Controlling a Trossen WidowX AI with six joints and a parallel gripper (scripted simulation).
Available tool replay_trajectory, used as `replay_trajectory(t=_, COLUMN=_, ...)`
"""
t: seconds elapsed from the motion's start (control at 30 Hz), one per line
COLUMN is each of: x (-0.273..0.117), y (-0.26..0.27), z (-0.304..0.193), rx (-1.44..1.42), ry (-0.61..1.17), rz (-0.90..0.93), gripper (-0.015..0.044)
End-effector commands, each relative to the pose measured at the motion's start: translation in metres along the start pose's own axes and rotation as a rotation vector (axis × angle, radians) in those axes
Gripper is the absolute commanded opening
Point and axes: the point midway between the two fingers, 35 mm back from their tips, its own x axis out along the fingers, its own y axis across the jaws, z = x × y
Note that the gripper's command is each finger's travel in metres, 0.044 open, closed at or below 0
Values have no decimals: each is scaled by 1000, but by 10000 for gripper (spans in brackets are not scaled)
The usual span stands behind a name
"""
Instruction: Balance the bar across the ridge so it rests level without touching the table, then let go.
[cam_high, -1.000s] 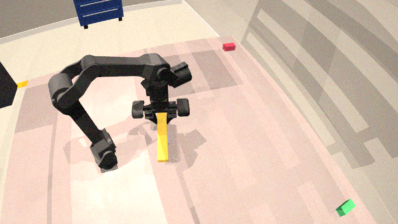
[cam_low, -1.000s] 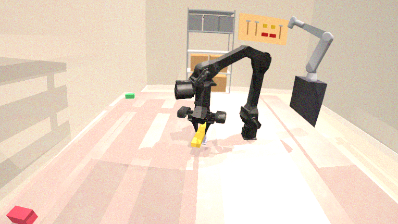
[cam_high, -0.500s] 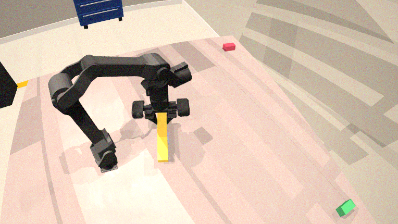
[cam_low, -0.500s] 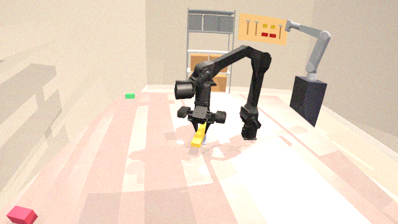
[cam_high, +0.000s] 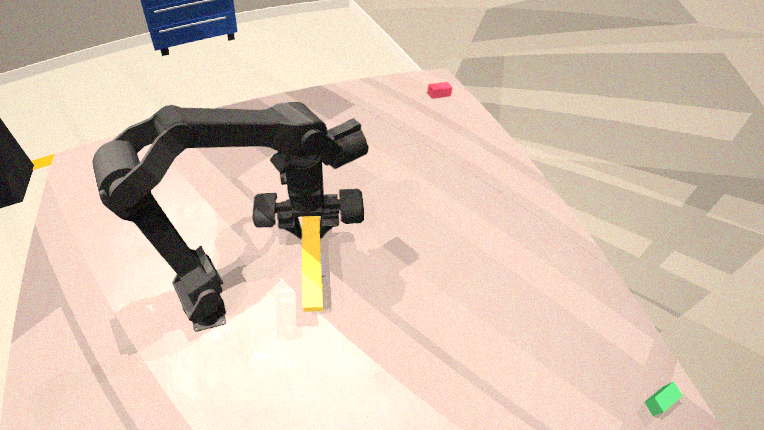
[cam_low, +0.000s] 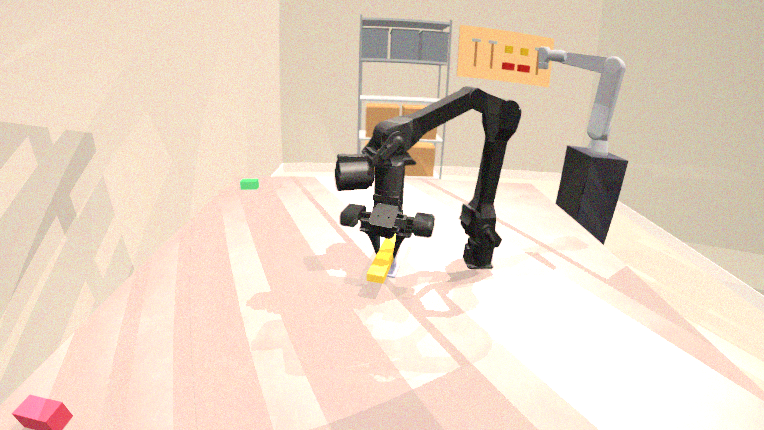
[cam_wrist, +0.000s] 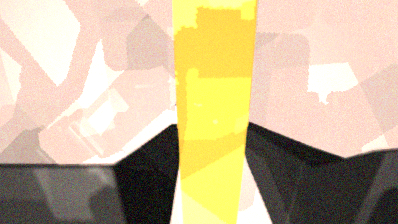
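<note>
The long yellow bar (cam_high: 312, 267) (cam_low: 380, 262) (cam_wrist: 215, 105) runs between the fingers of my gripper (cam_high: 312, 232) (cam_low: 387, 249) (cam_wrist: 210, 130), which is shut on it. In the wrist view both fingertips press the bar's long sides. The ridge is almost wholly hidden under the bar; only a pale bluish sliver (cam_low: 393, 268) shows beside the bar in the exterior view, low at the table. I cannot tell whether the bar touches the ridge or whether it is exactly level.
A red block (cam_high: 440, 90) (cam_low: 41, 412) and a green block (cam_high: 662, 399) (cam_low: 249, 184) lie far from the bar near the table's edges. The arm's base (cam_high: 205, 307) (cam_low: 479, 253) stands on the table to one side of the bar. Patchy shadows cross the table.
</note>
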Motion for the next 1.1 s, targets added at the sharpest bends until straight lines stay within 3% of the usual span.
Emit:
replay_trajectory(t=0.0, x=0, y=0, z=0, rx=0, ry=0, rz=0, gripper=105)
replay_trajectory(t=0.1, x=0, y=0, z=0, rx=0, ry=0, rz=0, gripper=167)
replay_trajectory(t=1.07, x=0, y=0, z=0, rx=0, ry=0, rz=0, gripper=171)
